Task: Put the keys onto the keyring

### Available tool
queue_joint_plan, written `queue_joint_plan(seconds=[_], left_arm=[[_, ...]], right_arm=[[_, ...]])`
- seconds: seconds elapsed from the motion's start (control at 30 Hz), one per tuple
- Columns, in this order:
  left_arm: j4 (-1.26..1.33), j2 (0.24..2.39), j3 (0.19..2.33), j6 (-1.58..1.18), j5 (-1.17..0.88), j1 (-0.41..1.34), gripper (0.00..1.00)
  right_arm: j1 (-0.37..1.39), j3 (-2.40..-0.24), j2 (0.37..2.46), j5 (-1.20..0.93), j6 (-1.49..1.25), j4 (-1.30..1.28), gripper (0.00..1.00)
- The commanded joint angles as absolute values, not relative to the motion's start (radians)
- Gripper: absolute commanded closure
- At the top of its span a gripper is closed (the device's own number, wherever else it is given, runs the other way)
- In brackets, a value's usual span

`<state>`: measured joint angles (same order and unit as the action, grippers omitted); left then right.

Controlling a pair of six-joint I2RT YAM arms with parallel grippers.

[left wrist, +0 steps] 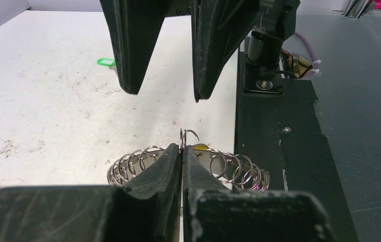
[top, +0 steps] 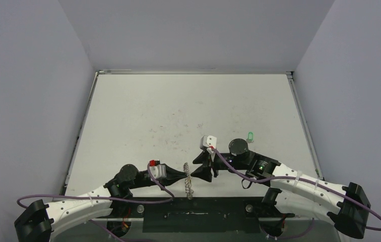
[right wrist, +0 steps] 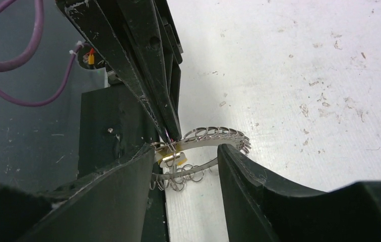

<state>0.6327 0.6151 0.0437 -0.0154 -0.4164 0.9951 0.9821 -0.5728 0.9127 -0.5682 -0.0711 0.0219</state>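
Holding the keyring on edge by one wire loop at the worktop's near edge, the left hand has its jaws pinched fully together on it. The right hand faces it tip to tip, jaws parted just to the right of the ring and clamping nothing. The yellow-orange key sits at the ring beside the left fingertips, threaded or not I cannot tell; the green key lies on the worktop well apart.
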Motion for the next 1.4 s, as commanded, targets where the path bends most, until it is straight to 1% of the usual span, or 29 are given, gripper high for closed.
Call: queue_joint_plan(seconds=[0.0, 0.43, 0.67, 0.8, 1.13, 1.37], left_arm=[[0.715, 0.595, 0.082, -0.019, -0.426, 1.000, 1.00], [0.689, 0.575, 0.087, -0.021, -0.426, 1.000, 1.00], [0.686, 0.580, 0.089, -0.020, -0.430, 1.000, 1.00], [0.685, 0.582, 0.091, -0.021, -0.431, 1.000, 1.00], [0.686, 0.581, 0.094, -0.022, -0.432, 1.001, 1.00], [0.685, 0.583, 0.092, -0.020, -0.431, 1.001, 1.00]], right_arm=[[1.006, -0.560, 0.954, -0.582, -0.040, 0.105, 0.51], [1.033, -0.451, 0.930, -0.606, 0.078, 0.265, 0.55], [1.036, -0.454, 0.944, -0.608, 0.071, 0.296, 0.59], [1.042, -0.458, 0.958, -0.612, 0.066, 0.313, 0.65], [1.048, -0.465, 0.984, -0.618, 0.071, 0.325, 0.74], [1.056, -0.468, 0.989, -0.619, 0.074, 0.334, 0.75]])
